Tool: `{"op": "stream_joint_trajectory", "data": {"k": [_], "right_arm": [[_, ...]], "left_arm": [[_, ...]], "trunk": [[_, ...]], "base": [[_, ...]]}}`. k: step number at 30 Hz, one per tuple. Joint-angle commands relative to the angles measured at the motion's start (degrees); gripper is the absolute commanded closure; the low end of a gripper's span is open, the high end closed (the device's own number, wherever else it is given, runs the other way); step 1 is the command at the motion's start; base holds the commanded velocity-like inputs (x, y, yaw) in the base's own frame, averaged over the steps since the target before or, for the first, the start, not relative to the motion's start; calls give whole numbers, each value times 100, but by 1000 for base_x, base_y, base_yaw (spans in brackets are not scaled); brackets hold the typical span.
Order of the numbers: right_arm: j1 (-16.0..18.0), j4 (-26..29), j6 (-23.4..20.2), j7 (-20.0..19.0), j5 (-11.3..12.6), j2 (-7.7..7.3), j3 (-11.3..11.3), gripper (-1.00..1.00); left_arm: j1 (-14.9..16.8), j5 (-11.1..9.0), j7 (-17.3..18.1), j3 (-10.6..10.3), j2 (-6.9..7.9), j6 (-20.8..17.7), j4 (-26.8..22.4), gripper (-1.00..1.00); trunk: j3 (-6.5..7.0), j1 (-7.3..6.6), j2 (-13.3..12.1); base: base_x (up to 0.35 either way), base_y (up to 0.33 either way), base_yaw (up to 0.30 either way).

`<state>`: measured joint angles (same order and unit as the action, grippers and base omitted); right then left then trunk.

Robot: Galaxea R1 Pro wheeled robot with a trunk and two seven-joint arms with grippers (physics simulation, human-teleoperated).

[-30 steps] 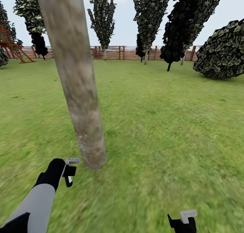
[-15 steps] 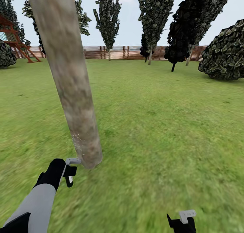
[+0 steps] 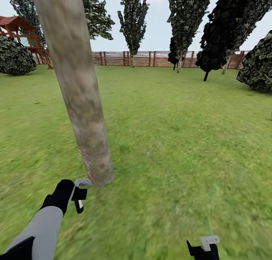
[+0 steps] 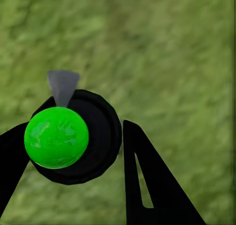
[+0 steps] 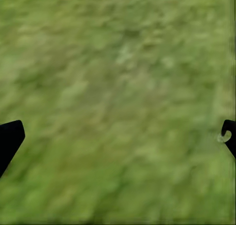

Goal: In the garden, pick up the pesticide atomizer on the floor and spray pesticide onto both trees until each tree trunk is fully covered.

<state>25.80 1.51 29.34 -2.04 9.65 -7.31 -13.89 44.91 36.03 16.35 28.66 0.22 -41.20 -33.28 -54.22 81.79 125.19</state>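
**Atomizer held low beside the trunk base**

The green-capped black pesticide atomizer [image 4: 69, 136] is gripped between the fingers of the left pincer [image 3: 79, 195], at lower left of the head view. The mottled grey-beige tree trunk [image 3: 81, 101] rises just above and right of it, its long axis nearly upright, slightly leaning. The right pincer [image 5: 118, 136] is spread wide over the green grass floor [image 3: 181, 146], well apart from the trunk.
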Motion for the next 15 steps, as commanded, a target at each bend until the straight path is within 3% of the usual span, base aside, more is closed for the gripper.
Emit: {"op": "stream_joint_trajectory", "data": {"k": [1,9,15], "right_arm": [[-69,5,-1,1,1,0,0,-100],[-111,15,1,9,9,19,0,-100],[-111,23,4,12,16,19,12,-100]], "left_arm": [[0,-11,5,-5,9,4,4,100],[-16,-2,0,7,29,7,-2,100],[-26,-17,-6,25,62,7,-58,100]], "trunk": [[0,0,0],[-1,0,0],[-18,0,0]], "base": [[5,-279,2],[39,-278,15],[200,-225,236]]}}
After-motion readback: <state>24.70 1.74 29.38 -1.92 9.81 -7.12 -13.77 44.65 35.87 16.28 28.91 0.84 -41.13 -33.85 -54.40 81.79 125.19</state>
